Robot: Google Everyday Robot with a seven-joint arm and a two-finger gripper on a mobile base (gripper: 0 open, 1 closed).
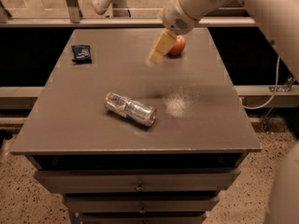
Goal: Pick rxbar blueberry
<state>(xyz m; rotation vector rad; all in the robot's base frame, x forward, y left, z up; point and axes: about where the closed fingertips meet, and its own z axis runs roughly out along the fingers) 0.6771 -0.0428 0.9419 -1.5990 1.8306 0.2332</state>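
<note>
The rxbar blueberry (82, 53) is a small flat dark navy packet with pale lettering. It lies near the far left corner of the grey table (205, 120). My gripper (158, 52) hangs above the far middle of the table, just left of the red apple (177, 45). It is well to the right of the packet and holds nothing that I can see.
A crushed silver can (130, 109) lies on its side in the middle of the table. A pale patch of light (176, 104) sits right of it. Drawers (139, 186) run below the table's front edge. A rail (84, 21) runs behind the table.
</note>
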